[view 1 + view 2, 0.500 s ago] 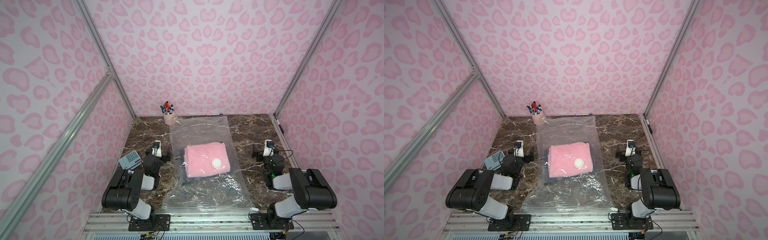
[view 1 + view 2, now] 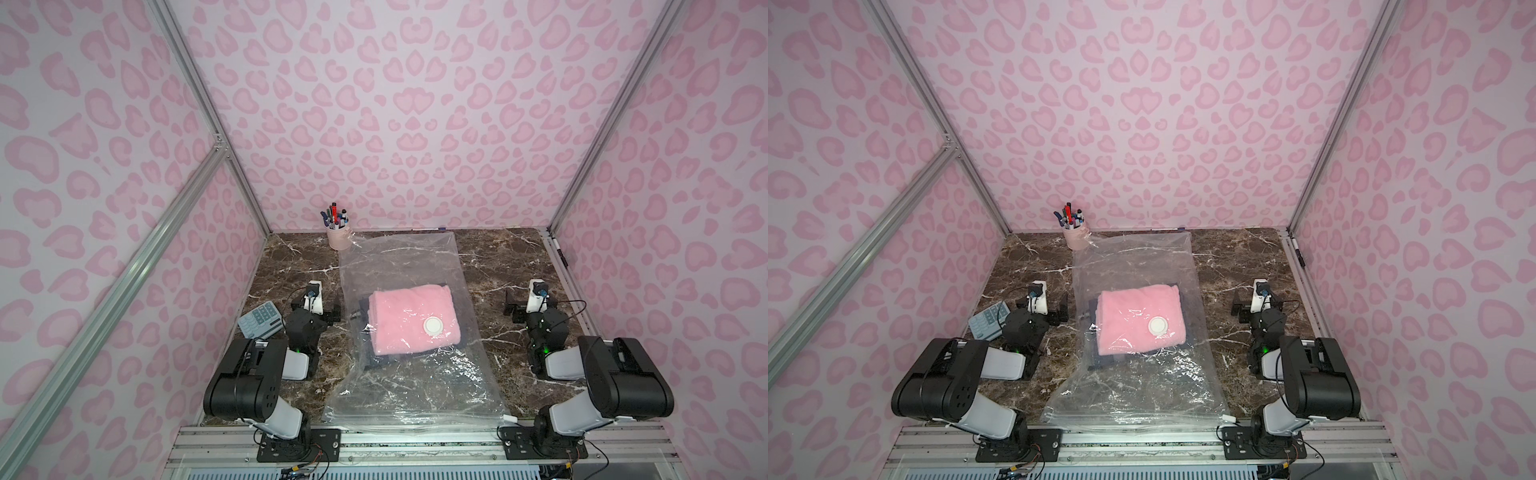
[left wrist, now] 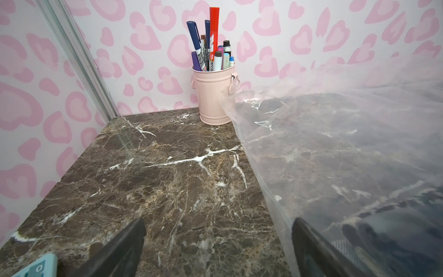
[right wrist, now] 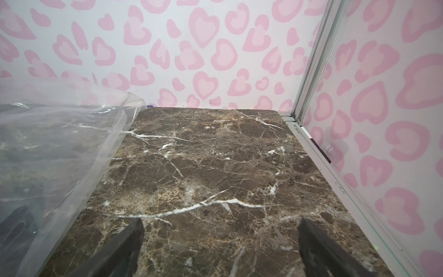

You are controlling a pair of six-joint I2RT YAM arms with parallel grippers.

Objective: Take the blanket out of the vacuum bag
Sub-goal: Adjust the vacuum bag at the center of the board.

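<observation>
The vacuum bag point(image 2: 399, 257) point(image 2: 1133, 257) lies flat along the middle of the marble table, clear and crinkly. Inside it is the folded pink blanket point(image 2: 409, 320) point(image 2: 1133, 320), with the bag's round white valve point(image 2: 433, 325) over it. My left gripper point(image 2: 316, 305) point(image 3: 218, 223) hovers over the table to the left of the bag, open and empty. One of its fingers point(image 3: 311, 239) is just short of the bag's edge point(image 3: 335, 144). My right gripper point(image 2: 532, 303) point(image 4: 221, 223) is held open above bare marble to the right, clear of the bag point(image 4: 48, 144).
A pink pen cup point(image 2: 338, 239) point(image 3: 214, 96) stands at the back left, touching the bag's far corner. A calculator point(image 2: 261, 320) point(image 3: 38, 266) lies beside my left arm. A marker point(image 2: 557, 249) lies along the right rail. Patterned walls close in three sides.
</observation>
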